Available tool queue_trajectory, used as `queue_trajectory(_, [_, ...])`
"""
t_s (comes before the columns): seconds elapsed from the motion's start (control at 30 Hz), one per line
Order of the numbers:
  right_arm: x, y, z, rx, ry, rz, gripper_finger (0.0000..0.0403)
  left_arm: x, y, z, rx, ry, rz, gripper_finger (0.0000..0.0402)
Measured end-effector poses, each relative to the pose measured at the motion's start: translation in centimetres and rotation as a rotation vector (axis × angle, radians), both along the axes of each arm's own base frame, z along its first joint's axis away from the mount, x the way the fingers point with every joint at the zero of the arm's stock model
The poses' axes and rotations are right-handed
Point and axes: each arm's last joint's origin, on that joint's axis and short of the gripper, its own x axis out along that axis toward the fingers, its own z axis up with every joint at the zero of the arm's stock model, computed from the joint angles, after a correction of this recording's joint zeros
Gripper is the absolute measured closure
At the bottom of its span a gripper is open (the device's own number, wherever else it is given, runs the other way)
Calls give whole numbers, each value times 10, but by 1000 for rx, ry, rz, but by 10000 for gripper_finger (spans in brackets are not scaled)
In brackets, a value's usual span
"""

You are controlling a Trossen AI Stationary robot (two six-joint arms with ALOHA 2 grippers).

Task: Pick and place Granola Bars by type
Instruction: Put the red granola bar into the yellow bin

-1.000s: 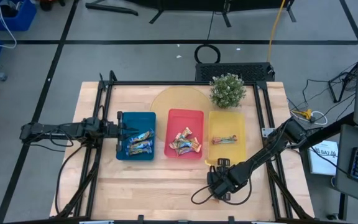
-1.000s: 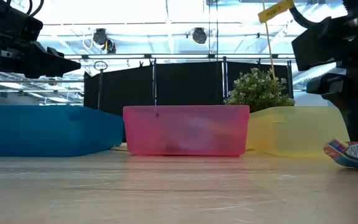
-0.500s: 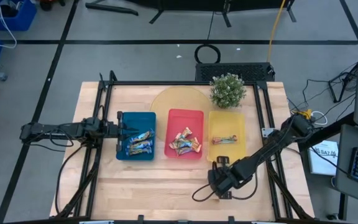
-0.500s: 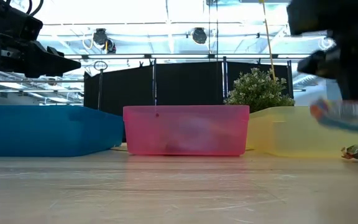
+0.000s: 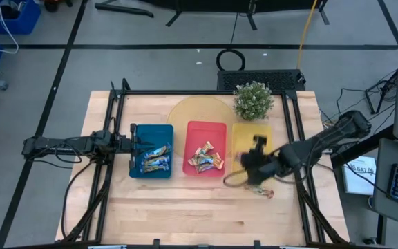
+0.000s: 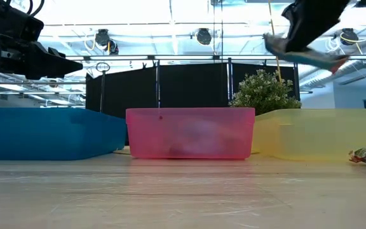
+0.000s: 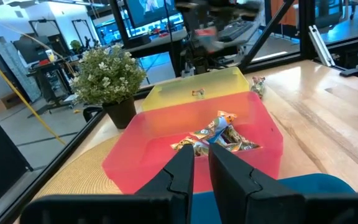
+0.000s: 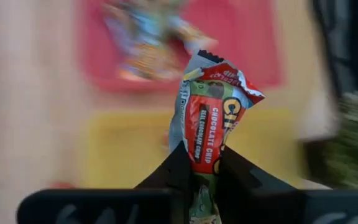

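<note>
A: What is held by the right gripper (image 8: 196,163)?
B: A red-green granola bar (image 8: 207,124) is clamped between its fingers, lifted over the yellow tray (image 5: 239,133); another bar (image 5: 264,191) is left on the surface (image 5: 185,207).
A: And the left gripper (image 7: 201,159)?
B: It is narrowed on nothing, kept above the blue tray (image 5: 135,172).

High view straight down; low view level at tabletop (both share red tray (image 5: 206,158)); wrist views close.

Grey floor (image 5: 150,69) crossed by dark lines; black partition panels (image 6: 189,86) behind the table; bright ceiling lights (image 6: 202,35); potted plant (image 5: 253,100).
</note>
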Motion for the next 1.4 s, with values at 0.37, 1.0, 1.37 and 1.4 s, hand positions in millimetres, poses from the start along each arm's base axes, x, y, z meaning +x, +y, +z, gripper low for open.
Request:
queue_trajectory(0.37, [8,-55,-57,20,256,83,367,0,0,0,11,1,0,344])
queue_trajectory(1.0, [-4,-63,-113,101,377,100,343,0,0,0,12,4,0,344])
queue_trajectory(1.37, [-6,-63,-100,121,325,66,250,0,0,-1,18,7,0,344])
queue_trajectory(1.4, [-5,-63,-97,125,323,56,245,0,0,-1,18,6,0,344])
